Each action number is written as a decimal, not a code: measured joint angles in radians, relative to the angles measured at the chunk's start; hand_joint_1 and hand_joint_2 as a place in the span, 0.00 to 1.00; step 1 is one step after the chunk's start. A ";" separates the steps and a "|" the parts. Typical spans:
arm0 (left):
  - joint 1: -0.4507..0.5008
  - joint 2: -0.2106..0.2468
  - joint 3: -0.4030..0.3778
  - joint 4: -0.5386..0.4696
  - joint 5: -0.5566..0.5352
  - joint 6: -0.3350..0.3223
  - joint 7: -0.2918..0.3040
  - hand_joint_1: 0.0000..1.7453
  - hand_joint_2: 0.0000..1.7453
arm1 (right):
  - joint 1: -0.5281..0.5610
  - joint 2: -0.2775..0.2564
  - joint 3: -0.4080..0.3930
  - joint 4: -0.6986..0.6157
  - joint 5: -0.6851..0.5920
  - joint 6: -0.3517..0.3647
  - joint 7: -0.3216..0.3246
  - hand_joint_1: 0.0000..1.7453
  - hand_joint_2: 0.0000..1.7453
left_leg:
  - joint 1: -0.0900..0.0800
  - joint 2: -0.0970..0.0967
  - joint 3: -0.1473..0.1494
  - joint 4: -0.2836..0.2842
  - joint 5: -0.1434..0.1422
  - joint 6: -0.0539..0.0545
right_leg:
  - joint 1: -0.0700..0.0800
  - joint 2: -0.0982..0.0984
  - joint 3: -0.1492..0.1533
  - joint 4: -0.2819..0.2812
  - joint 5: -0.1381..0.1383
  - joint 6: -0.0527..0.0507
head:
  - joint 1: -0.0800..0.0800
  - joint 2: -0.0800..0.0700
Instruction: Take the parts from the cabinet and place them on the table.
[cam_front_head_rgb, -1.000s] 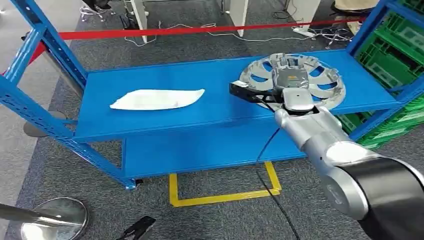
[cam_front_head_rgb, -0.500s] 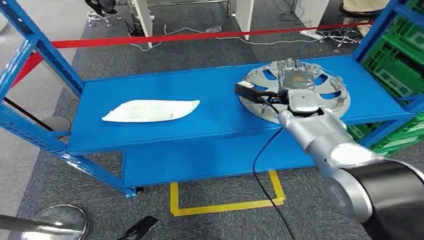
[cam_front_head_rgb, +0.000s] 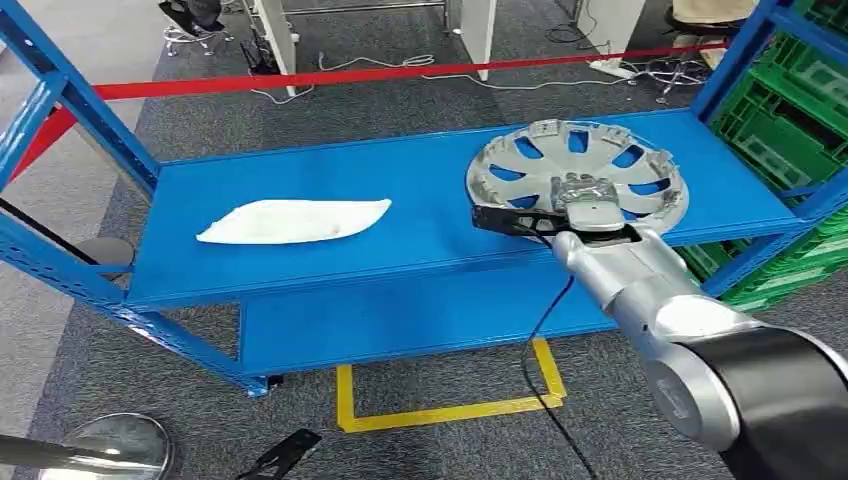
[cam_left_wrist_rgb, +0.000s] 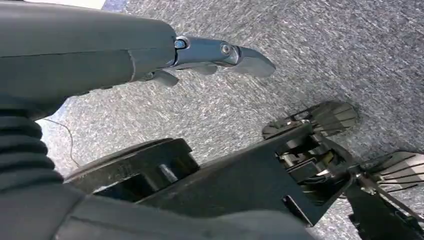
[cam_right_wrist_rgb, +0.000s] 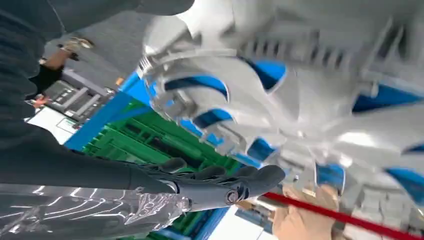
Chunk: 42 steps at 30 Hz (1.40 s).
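Note:
A silver hubcap (cam_front_head_rgb: 610, 160) lies on the right part of the blue cabinet shelf (cam_front_head_rgb: 430, 200). My right hand (cam_front_head_rgb: 587, 195) is over its near rim, arm reaching in from the lower right. In the right wrist view the hubcap (cam_right_wrist_rgb: 300, 100) is close and blurred, with the dark fingers (cam_right_wrist_rgb: 220, 187) stretched out straight beside it and nothing gripped. A white curved part (cam_front_head_rgb: 293, 220) rests on the left of the same shelf. My left hand (cam_left_wrist_rgb: 100, 55) hangs over grey carpet, fingers apart and holding nothing.
A lower blue shelf (cam_front_head_rgb: 400, 310) sits under the top one. Green crates (cam_front_head_rgb: 790, 110) stack behind the right upright. Red barrier tape (cam_front_head_rgb: 400, 70) runs across behind the cabinet. A yellow floor marking (cam_front_head_rgb: 440, 410) and a round stand base (cam_front_head_rgb: 100, 450) lie in front.
The camera has shifted a little. My right hand has drawn back from the hubcap's centre to its near rim. The white part has not moved.

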 joint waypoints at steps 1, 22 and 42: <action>0.000 0.000 0.000 0.000 -0.001 0.000 0.000 0.00 1.00 | 0.001 0.000 0.000 0.001 0.000 0.004 0.000 0.00 1.00 | -0.001 0.000 0.000 0.001 0.000 0.000 | -0.001 0.000 0.001 0.000 0.001 0.001 | 0.000 0.000; -0.002 -0.007 -0.002 0.000 -0.017 -0.010 0.001 0.00 0.00 | 0.042 -0.018 -0.025 0.019 -0.026 0.277 0.075 0.08 1.00 | -0.007 0.000 0.000 0.004 -0.001 0.008 | -0.006 -0.001 0.004 -0.006 0.004 0.008 | 0.000 0.000; -0.004 -0.024 -0.003 0.000 -0.043 -0.018 0.006 0.00 0.00 | 0.075 -0.066 -0.087 0.020 -0.059 0.329 0.090 1.00 1.00 | -0.007 -0.002 0.022 0.005 -0.008 0.018 | -0.004 -0.003 0.030 -0.012 -0.004 0.016 | 0.000 0.000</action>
